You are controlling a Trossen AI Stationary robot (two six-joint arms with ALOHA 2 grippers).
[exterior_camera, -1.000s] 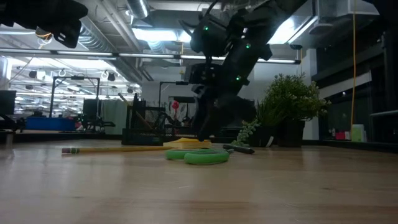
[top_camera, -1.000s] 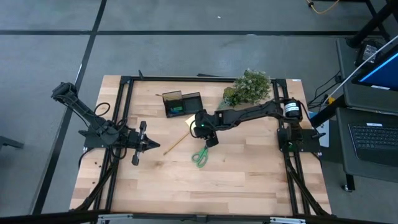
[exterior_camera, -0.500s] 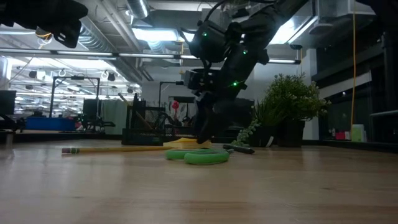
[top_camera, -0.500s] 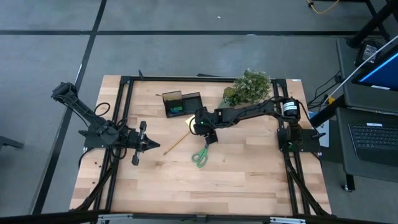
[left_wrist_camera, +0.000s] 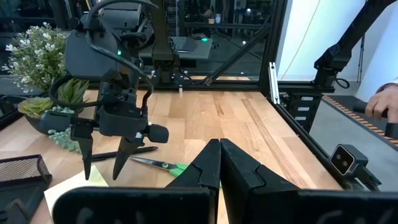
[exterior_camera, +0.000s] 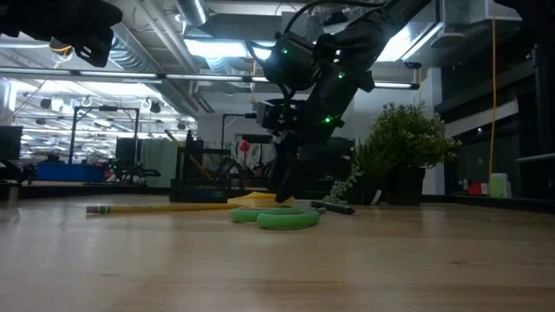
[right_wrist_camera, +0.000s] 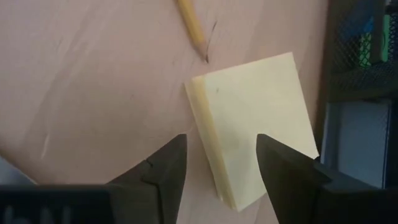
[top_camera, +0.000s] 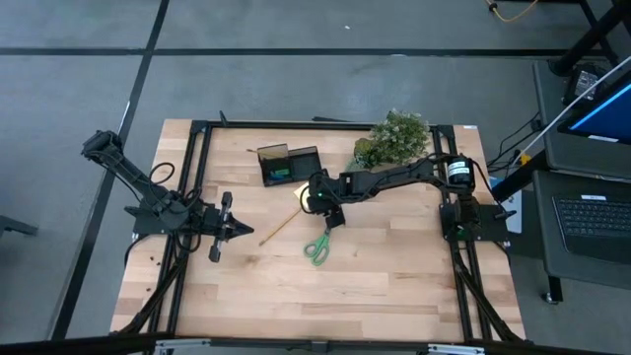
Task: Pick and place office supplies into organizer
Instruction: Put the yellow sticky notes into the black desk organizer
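The yellow sticky-note pad (right_wrist_camera: 249,124) lies flat on the table, next to the black mesh organizer (top_camera: 289,163). My right gripper (right_wrist_camera: 221,168) hangs open close over the pad and points steeply down. One finger is beside the pad's edge and the other is over its corner. A wooden pencil (top_camera: 280,225), green-handled scissors (top_camera: 316,247) and a black pen (left_wrist_camera: 124,152) lie flat nearby. My left gripper (top_camera: 242,229) waits shut at the table's left, holding nothing. My right gripper straddles one edge of the sticky-note pad (right_wrist_camera: 205,124) from above with its fingers apart. Whether the fingertips (left_wrist_camera: 86,174) touch the pad or the table, I cannot tell.
A bushy green plant (top_camera: 394,138) stands at the far right, just behind the right arm. The black table frame (top_camera: 197,158) runs along the sides. A person's hand (left_wrist_camera: 382,106) shows beyond the table's near side. Bare wood lies toward the near edge.
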